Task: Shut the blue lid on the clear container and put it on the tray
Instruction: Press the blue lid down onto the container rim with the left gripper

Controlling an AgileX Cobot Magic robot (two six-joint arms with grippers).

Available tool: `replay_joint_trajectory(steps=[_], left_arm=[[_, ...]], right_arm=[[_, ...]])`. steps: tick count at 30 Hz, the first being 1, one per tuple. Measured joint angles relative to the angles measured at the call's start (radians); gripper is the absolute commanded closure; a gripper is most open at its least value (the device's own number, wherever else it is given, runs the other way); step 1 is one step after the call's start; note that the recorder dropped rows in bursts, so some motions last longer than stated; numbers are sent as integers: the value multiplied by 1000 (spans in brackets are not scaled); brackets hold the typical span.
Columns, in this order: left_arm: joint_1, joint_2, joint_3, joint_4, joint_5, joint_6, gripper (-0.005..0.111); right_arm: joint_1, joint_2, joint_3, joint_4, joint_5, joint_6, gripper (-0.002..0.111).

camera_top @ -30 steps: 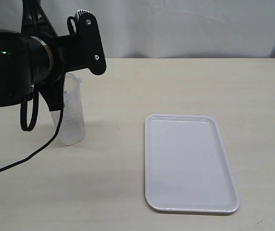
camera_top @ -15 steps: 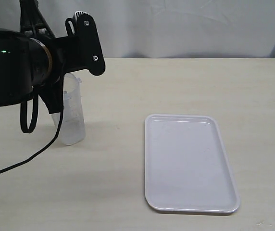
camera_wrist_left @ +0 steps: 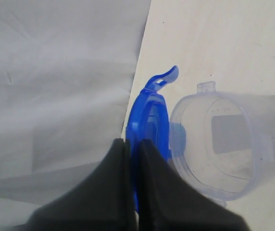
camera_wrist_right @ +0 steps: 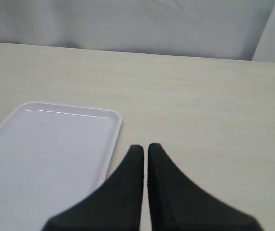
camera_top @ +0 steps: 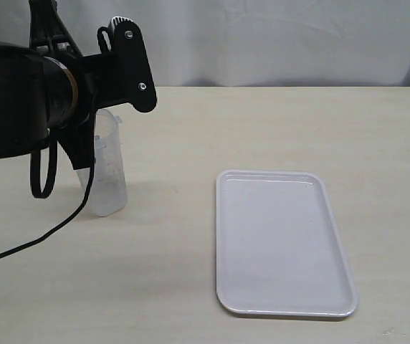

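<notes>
The clear container (camera_top: 107, 172) stands upright on the table at the left, partly behind my left arm. In the left wrist view its open rim (camera_wrist_left: 214, 144) faces the camera. My left gripper (camera_wrist_left: 133, 144) is shut on the edge of the blue lid (camera_wrist_left: 152, 120), which it holds on edge right beside the rim. The lid is hidden in the exterior view. The white tray (camera_top: 284, 244) lies flat at the centre right with nothing on it; its corner (camera_wrist_right: 56, 144) shows in the right wrist view. My right gripper (camera_wrist_right: 145, 149) is shut on nothing, above the table beside the tray.
A pale wooden table (camera_top: 262, 129) carries everything. A white cloth backdrop (camera_top: 262, 43) hangs behind it. My bulky black left arm (camera_top: 18, 100) and its cable (camera_top: 47, 172) fill the upper left.
The left arm has shifted very slightly between the earliest frame and now; container and tray have not moved.
</notes>
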Motion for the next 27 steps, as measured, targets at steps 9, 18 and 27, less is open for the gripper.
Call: replay_joint_trajectory(steps=[9, 18, 27], left_arm=[[0, -24, 0, -60, -22, 11, 107], [0, -26, 0, -134, -33, 51, 107], [0, -26, 0, -223, -37, 104, 107]], right_arm=[[0, 0, 0, 0, 0, 0, 104], [0, 0, 0, 0, 0, 0, 104], [0, 0, 0, 0, 0, 0, 104]])
